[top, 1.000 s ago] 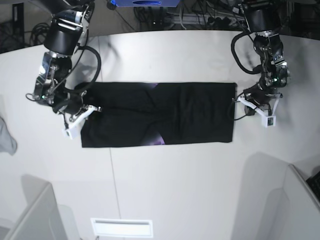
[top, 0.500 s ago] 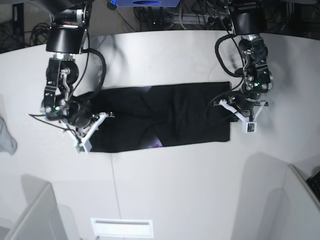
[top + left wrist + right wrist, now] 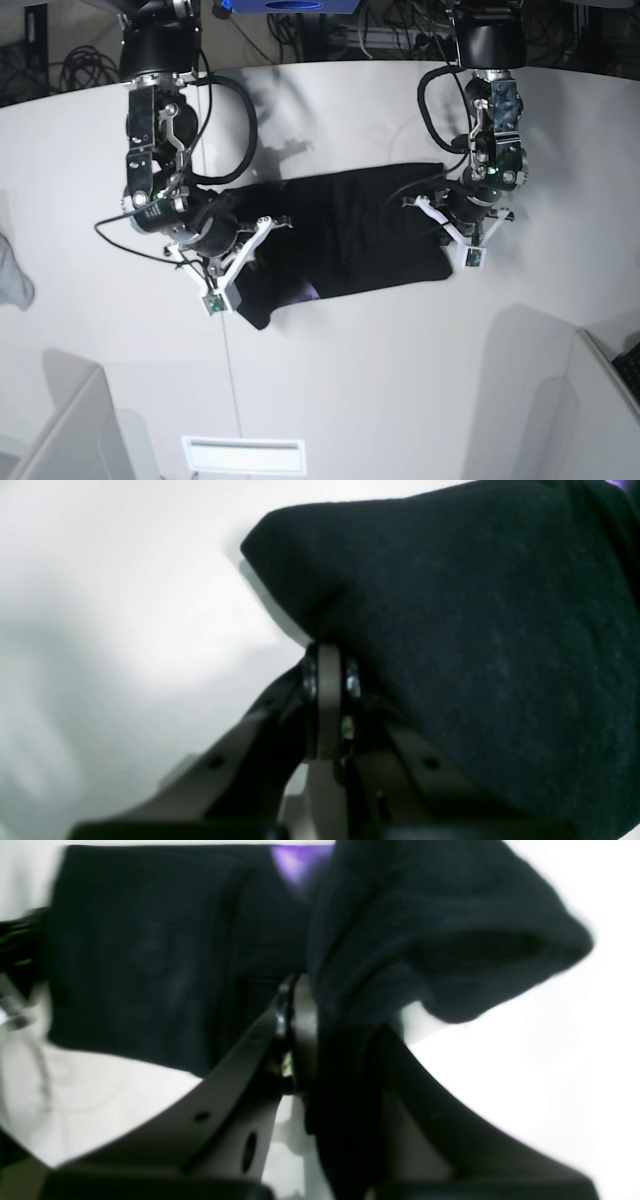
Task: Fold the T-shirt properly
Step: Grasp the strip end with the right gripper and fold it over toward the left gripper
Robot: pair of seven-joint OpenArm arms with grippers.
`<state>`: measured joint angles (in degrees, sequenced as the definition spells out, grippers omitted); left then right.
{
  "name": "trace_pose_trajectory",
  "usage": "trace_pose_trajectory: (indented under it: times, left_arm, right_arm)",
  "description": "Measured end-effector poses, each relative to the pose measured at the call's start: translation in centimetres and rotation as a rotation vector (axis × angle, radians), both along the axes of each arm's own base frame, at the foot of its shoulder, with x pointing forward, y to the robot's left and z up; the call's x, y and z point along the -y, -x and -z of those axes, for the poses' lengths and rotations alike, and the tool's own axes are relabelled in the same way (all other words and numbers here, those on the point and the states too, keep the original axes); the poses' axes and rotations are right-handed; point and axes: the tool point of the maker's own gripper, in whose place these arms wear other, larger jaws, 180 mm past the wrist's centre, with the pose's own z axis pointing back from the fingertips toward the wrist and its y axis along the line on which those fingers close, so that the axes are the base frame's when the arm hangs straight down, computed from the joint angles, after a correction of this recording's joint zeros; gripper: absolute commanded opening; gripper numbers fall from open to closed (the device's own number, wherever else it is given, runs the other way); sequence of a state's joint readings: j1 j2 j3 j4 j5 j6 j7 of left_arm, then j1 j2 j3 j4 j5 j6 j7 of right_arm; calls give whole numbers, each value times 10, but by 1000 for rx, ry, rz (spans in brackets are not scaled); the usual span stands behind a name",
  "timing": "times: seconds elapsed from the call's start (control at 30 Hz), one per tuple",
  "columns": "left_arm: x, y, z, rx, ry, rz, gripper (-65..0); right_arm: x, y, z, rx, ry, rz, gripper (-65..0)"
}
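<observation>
A: Nearest the base camera, what is there?

B: A white slot (image 3: 243,455) at six o'clock in the white table (image 3: 380,380), with grey panels (image 3: 70,430) at the two lower corners.

A: And the T-shirt?

B: The T-shirt (image 3: 350,235) lies mid-table as a black folded band, bunched, with its seven o'clock end lifted — a sliver of purple print (image 3: 308,292) shows there.

A: The right gripper?

B: The right gripper (image 3: 300,1005) is at nine o'clock in the base view, its fingers pinched together on a thick fold of the shirt; the cloth balloons over them.

A: The left gripper?

B: The left gripper (image 3: 327,680) is at three o'clock — closed tight on the shirt's other edge, cloth draped over its right finger.

A: Farther back?

B: Cables (image 3: 390,35) at twelve o'clock, beyond the table. A grey scrap (image 3: 12,275) sits at the nine o'clock edge.
</observation>
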<state>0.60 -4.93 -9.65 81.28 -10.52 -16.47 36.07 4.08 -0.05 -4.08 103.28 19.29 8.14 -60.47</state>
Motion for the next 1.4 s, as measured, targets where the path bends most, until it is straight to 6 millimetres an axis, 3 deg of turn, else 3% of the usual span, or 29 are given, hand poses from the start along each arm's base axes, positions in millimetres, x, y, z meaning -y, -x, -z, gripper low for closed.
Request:
trace_pose_trajectory:
  times: [0.17,0.4,0.7,0.97,1.13,1.27,1.4]
  left_arm:
    - [0,-1,-1,-2,-1,1,-650]
    - [-7,0,-1,-3,-14,-4,-650]
    - [-20,3,-1,-8,-41,-5,-650]
    - [-21,3,-1,-8,-42,-5,-650]
    - [-21,3,-1,-8,-43,-5,-650]
    - [-21,6,0,-3,-41,-5,-650]
    - [-24,13,-3,-9,-63,1,-650]
  right_arm:
    - [-17,0,-5,8,-29,-8,-650]
    - [-67,10,-14,19,-80,-114,-650]
    - [-98,19,-20,34,-82,-208,-650]
    - [-133,29,-29,84,-112,-294,-650]
    - [-146,28,-14,47,-116,-253,-650]
    - [-176,40,-11,64,-141,-310,-650]
    - [-180,37,-2,61,-128,-314,-650]
